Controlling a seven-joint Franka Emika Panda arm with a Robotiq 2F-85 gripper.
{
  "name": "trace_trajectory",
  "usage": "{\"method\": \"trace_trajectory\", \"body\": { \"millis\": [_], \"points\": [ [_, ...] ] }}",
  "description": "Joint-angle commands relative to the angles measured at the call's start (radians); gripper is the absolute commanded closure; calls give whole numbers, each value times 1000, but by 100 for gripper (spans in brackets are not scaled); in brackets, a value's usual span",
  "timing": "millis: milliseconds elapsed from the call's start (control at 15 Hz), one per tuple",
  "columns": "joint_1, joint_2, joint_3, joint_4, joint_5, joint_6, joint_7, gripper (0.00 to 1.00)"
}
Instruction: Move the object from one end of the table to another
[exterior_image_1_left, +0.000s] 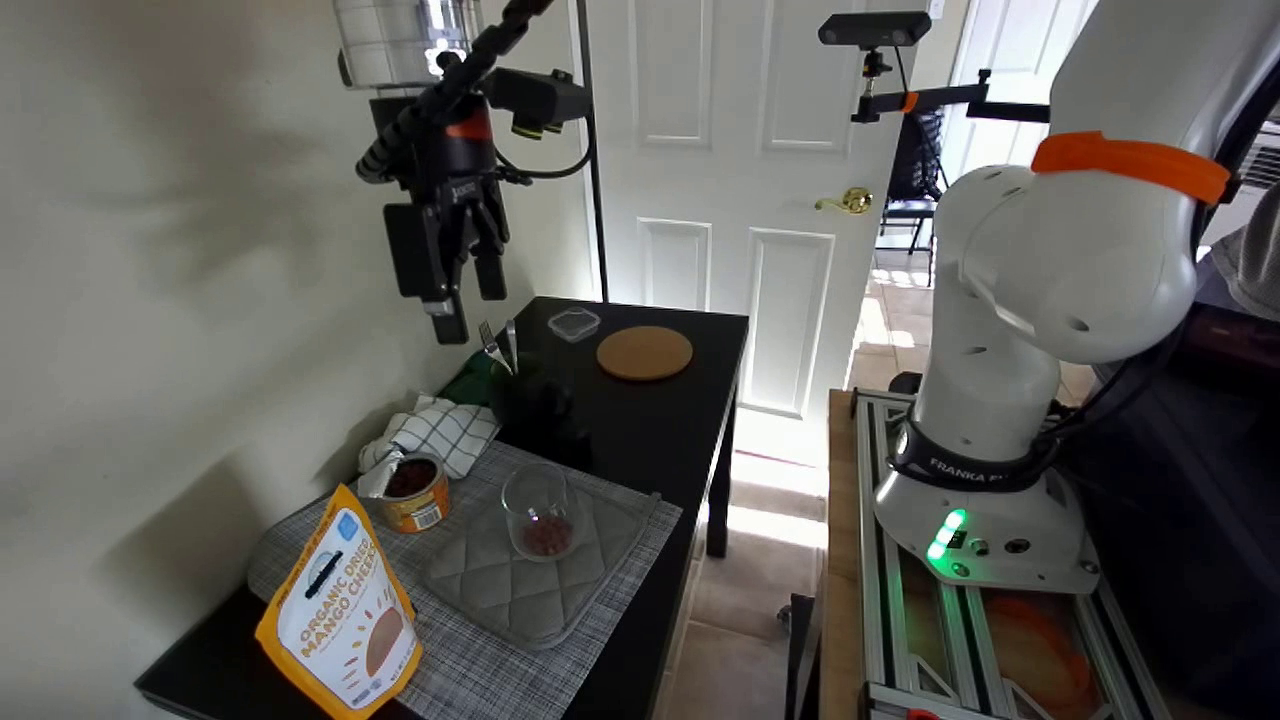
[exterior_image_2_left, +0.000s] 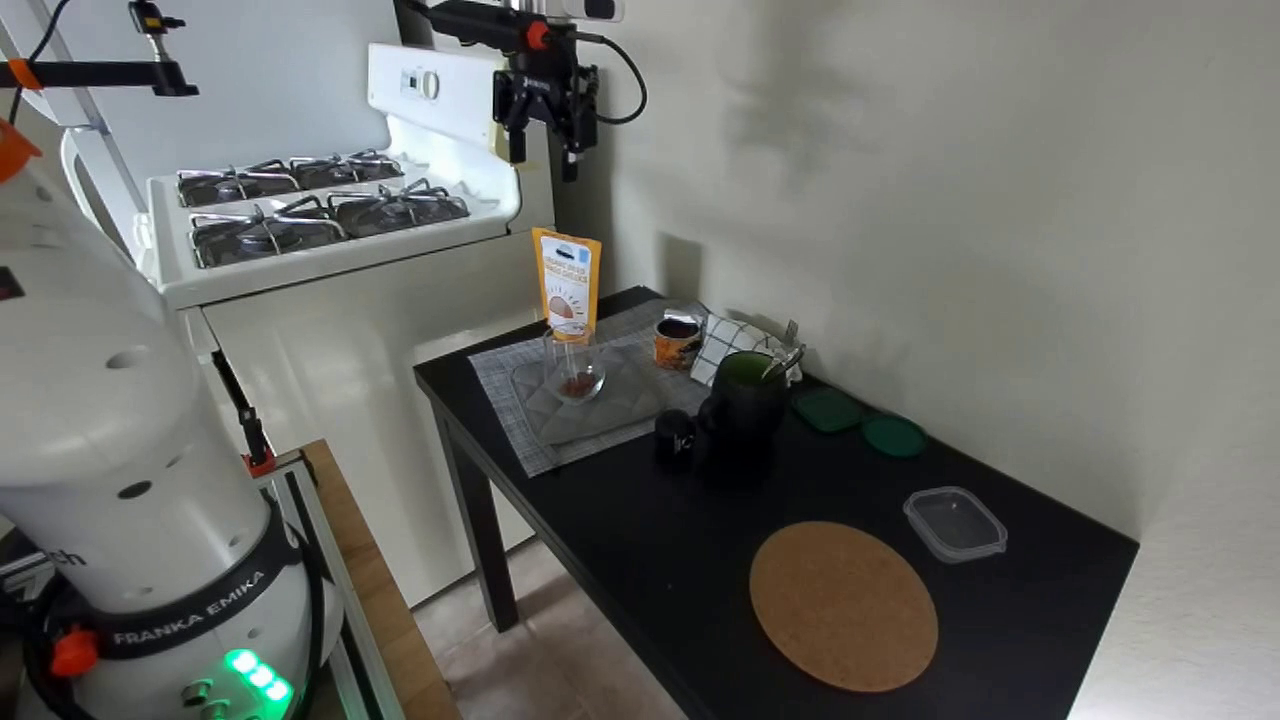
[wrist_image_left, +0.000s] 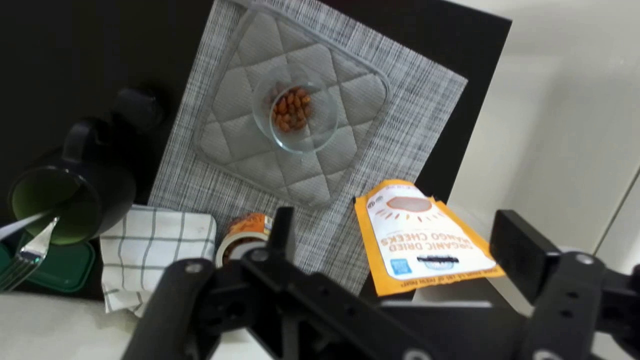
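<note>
Robot claw (exterior_image_1_left: 472, 310) hangs high with fingers apart; glass (exterior_image_1_left: 540, 508) stands untouched at the stove end of a black surface (exterior_image_2_left: 650, 530)

The long surface runs along a wall (exterior_image_2_left: 950, 250), one end towards a stove (exterior_image_2_left: 300, 215), the opposite end towards a white door (exterior_image_1_left: 690, 170). The small clear glass, with reddish-brown pieces (wrist_image_left: 291, 109) at the bottom, is upright, inward from the stove-end edge, on a quilted grey pad (wrist_image_left: 240, 135) over a woven placemat (wrist_image_left: 415, 105). A yellow bag (wrist_image_left: 425, 235) is by the stove-end edge; an opened tin (exterior_image_1_left: 418, 507) is towards the wall edge. Further along, near the wall edge, stands a dark mug (exterior_image_2_left: 745, 405) holding a fork (wrist_image_left: 36, 252). A cork disc (exterior_image_2_left: 845, 605) and a clear plastic tub (exterior_image_2_left: 955, 523) lie towards the door end.

The claw holds nothing and is well apart from the glass, not lined up with it in the wrist view. This looks like the approach, before any grasp. The next move likely calls for bringing the claw over the glass, lowering it so the fingers straddle the sides, and closing gently. Carrying should be level, so the pieces do not spill, and clear of the mug on the way to the door end; the exact setting-down spot cannot be told.
</note>
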Motion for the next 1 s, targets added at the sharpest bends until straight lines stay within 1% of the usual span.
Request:
{"method": "trace_trajectory", "body": {
  "millis": [0, 133, 267, 467, 533, 600, 667, 733, 867, 933],
  "points": [
    [-1, 7, 28, -15, -23, -92, 58, 0],
    [-7, 21, 45, -30, -57, -91, 108, 0],
    [-23, 46, 60, -49, -122, -84, 217, 0],
    [-32, 83, 66, -84, -216, -60, 312, 0],
    [-33, 94, 58, -99, -220, -34, 315, 0],
    [-31, 99, 37, -116, -171, 22, 262, 0],
    [-25, 92, 47, -83, -188, -44, 276, 0],
    [-27, 102, 42, -93, -186, -15, 275, 0],
    [-30, 113, 38, -99, -186, 3, 274, 0],
    [-31, 115, 42, -100, -206, 13, 290, 0]
  ]
}}
